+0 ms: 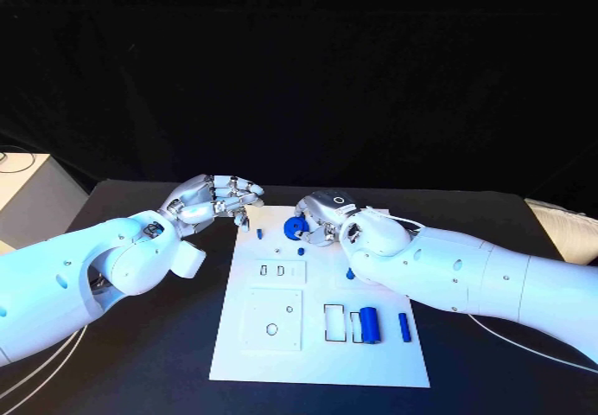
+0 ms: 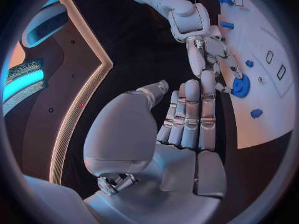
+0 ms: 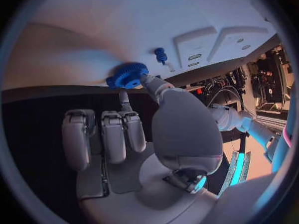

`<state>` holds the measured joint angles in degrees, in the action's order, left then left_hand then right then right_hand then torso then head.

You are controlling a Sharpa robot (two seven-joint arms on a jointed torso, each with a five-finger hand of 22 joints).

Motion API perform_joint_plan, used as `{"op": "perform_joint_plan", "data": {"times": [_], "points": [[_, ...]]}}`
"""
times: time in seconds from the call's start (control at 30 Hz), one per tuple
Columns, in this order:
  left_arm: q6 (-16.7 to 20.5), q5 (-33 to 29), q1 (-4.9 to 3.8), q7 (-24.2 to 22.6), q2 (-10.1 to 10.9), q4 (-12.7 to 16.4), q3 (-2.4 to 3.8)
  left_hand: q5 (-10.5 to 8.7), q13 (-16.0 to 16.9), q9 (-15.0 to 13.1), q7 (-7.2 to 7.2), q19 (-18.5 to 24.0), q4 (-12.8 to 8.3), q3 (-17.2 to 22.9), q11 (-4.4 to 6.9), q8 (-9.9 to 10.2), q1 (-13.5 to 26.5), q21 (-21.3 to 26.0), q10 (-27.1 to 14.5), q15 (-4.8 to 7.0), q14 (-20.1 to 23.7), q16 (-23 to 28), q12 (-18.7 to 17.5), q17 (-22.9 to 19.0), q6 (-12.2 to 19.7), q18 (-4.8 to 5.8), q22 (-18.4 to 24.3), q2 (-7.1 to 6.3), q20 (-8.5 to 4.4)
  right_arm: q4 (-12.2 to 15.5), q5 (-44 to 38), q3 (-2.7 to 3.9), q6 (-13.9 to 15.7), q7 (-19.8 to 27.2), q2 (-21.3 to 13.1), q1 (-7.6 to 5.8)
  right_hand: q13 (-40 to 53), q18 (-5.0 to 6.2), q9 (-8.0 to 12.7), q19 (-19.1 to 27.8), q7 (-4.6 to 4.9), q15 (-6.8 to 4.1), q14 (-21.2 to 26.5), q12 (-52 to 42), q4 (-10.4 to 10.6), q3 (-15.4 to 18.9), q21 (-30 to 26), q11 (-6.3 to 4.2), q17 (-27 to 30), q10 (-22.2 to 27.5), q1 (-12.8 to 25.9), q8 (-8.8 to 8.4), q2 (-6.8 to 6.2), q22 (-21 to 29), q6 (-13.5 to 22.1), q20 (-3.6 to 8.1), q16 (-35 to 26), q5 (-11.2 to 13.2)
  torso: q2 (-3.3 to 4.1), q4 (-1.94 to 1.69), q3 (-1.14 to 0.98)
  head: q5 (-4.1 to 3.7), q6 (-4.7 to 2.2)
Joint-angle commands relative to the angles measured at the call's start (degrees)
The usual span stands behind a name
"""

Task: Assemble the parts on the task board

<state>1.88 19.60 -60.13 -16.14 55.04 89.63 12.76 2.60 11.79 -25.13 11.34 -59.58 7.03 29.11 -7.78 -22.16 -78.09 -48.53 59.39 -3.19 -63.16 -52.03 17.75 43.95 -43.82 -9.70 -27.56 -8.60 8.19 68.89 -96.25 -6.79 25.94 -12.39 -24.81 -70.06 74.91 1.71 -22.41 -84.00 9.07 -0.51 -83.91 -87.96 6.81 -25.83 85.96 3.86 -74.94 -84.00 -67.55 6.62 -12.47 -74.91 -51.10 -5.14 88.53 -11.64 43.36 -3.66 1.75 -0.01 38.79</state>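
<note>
From the head view, the white task board [image 1: 321,346] is lying in the middle of the black table [image 1: 149,363]. The right hand [image 1: 327,218] is sitting over the far end of the board, and it is pinching a blue gear [image 1: 294,228] there. The right wrist view is showing this better: the thumb and one finger are squeezing the gear's [image 3: 127,75] toothed rim, right at the board's edge, with a small blue peg [image 3: 161,55] standing just beside it. The left hand [image 1: 214,199] is hovering at the board's far left corner. In the left wrist view its fingers [image 2: 193,115] are lying straight and pressed together, holding nothing. A blue cylinder [image 1: 368,325] and a thin blue pin [image 1: 403,327] are lying near the board's near end. Part of the board is hiding under the right arm.
</note>
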Motion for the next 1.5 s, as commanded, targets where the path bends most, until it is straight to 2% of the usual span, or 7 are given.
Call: {"op": "perform_joint_plan", "data": {"times": [0.03, 0.1, 0.27, 0.8, 1.1, 1.3, 1.5], "points": [[-0.8, 0.1, -0.02, -0.3, 0.0, 0.1, 0.03, 0.2, -0.1, 0.0, 0.78, 0.3, 0.1, 0.3, 0.15, 0.3, 0.4, -0.3, -0.3, 0.03, -0.1, 0.2, -0.2, 0.1, 0.3, -0.82, -0.1, 0.04, 0.06, -0.2, 2.1, 0.0, -3.4, 1.8, 0.0, -0.01, 12.8, -0.45, 0.1, -3.8, 0.14, 0.37, -5.1, 0.1, 2.0, 1.2, -0.2, 0.57, -11.0, -3.8, 1.9, -0.54, 0.56, -10.3, -0.3, -0.52, -0.2, 0.2, 0.01, 0.0, -0.01, 0.1, 0.04], [-0.8, 0.1, -0.02, -0.2, 0.0, 0.1, 0.03, 0.2, -0.1, 0.0, 0.78, 0.3, 0.1, 0.3, 0.15, 0.3, 0.4, -0.3, -0.3, 0.03, -0.1, 0.2, -0.2, 0.1, 0.3, -0.82, -0.1, 0.04, 0.06, -0.3, 2.5, 0.0, -4.0, 1.9, 0.0, -0.01, 12.9, -0.45, 0.1, -3.8, 0.14, 0.39, -5.1, 0.0, 3.9, 1.7, -0.2, 0.57, -11.0, -3.9, 3.8, -0.66, 1.41, -10.3, -0.5, -0.54, -0.2, -0.9, 0.04, -0.03, -0.02, 0.09, 0.05], [-0.6, 0.1, -0.02, -0.3, -0.1, 0.1, 0.03, 0.21, -0.1, -0.1, 0.78, 0.4, 0.1, 0.3, 0.15, 0.2, 0.5, -0.3, -0.3, 0.02, -0.1, 0.2, -0.2, 0.1, 0.3, -0.82, -0.1, 0.09, 0.07, -0.7, 2.9, -0.01, -4.7, 1.9, 0.1, 0.0, 13.0, -0.45, 0.2, -3.8, 0.15, 0.41, -5.1, 0.0, 5.2, 1.9, -0.2, 0.58, -11.1, -3.9, 4.8, -0.81, 1.95, -10.3, -0.7, -0.56, -0.2, -1.5, -0.02, -0.05, 0.01, 0.01, 0.11], [-0.6, 0.1, -0.02, -0.2, 0.0, 0.0, 0.03, 0.2, -0.1, -0.1, 0.81, 0.4, 0.2, 0.3, 0.12, 0.2, 0.7, -0.4, -0.3, 0.0, -0.2, 0.2, -0.2, 0.1, 0.3, -0.81, -0.1, 0.1, 0.08, -0.6, 2.6, -0.02, -4.4, 1.0, -0.8, -0.01, 13.1, -0.47, 0.2, -3.8, 0.21, 0.44, -5.2, -0.1, 5.4, 1.4, -0.1, 0.61, -11.2, -4.1, 4.3, -0.91, 2.16, -10.4, -1.0, -0.58, -0.1, -4.2, -0.02, 0.07, -0.02, 0.22, 0.26], [-0.8, 0.2, -0.01, -0.3, -0.2, -0.1, 0.03, 0.2, -0.1, -0.1, 0.79, 0.4, 0.2, 0.3, 0.14, 0.2, 0.7, -0.4, -0.3, 0.0, -0.2, 0.3, -0.2, 0.1, 0.3, -0.82, -0.1, 0.1, 0.08, 0.3, 2.4, -0.02, -4.5, 0.6, -1.9, -0.01, 13.1, -0.49, 0.2, -3.9, 0.22, 0.45, -5.2, -0.1, 5.4, 1.3, -0.1, 0.61, -11.1, -4.1, 4.3, -0.92, 2.13, -10.5, -1.0, -0.58, -0.1, -4.5, 0.02, 0.09, -0.05, 0.21, 0.36], [-0.8, 0.3, 0.01, -0.4, -0.6, -0.6, 0.03, 0.2, -0.1, -0.1, 0.76, 0.4, 0.1, 0.3, 0.16, 0.2, 0.7, -0.4, -0.3, 0.01, -0.2, 0.3, -0.2, 0.1, 0.3, -0.82, -0.1, 0.09, 0.09, 0.6, 2.3, -0.03, -4.5, 0.7, -2.1, -0.01, 13.2, -0.51, 0.2, -3.9, 0.22, 0.45, -5.2, -0.2, 5.4, 1.3, 0.0, 0.61, -11.1, -4.1, 4.3, -0.92, 2.12, -10.6, -1.0, -0.58, -0.1, -4.5, 0.05, 0.12, 0.08, -0.08, 0.4], [-0.9, 0.3, 0.01, -0.4, -0.7, -0.7, 0.03, 0.2, -0.1, -0.1, 0.76, 0.4, 0.1, 0.3, 0.16, 0.2, 0.7, -0.4, -0.3, 0.01, -0.2, 0.3, -0.2, 0.1, 0.3, -0.82, -0.1, 0.09, 0.09, 1.6, 2.3, -0.03, -1.8, 1.0, -2.8, 0.0, 13.2, -0.51, 0.2, -3.9, 0.22, 0.45, -5.1, -0.2, 5.4, 1.4, 0.0, 0.62, -11.1, -4.2, 4.3, -0.91, 2.08, -10.6, -1.1, -0.58, -0.2, -4.6, 0.01, -0.04, 0.0, -0.19, 0.32]]}}
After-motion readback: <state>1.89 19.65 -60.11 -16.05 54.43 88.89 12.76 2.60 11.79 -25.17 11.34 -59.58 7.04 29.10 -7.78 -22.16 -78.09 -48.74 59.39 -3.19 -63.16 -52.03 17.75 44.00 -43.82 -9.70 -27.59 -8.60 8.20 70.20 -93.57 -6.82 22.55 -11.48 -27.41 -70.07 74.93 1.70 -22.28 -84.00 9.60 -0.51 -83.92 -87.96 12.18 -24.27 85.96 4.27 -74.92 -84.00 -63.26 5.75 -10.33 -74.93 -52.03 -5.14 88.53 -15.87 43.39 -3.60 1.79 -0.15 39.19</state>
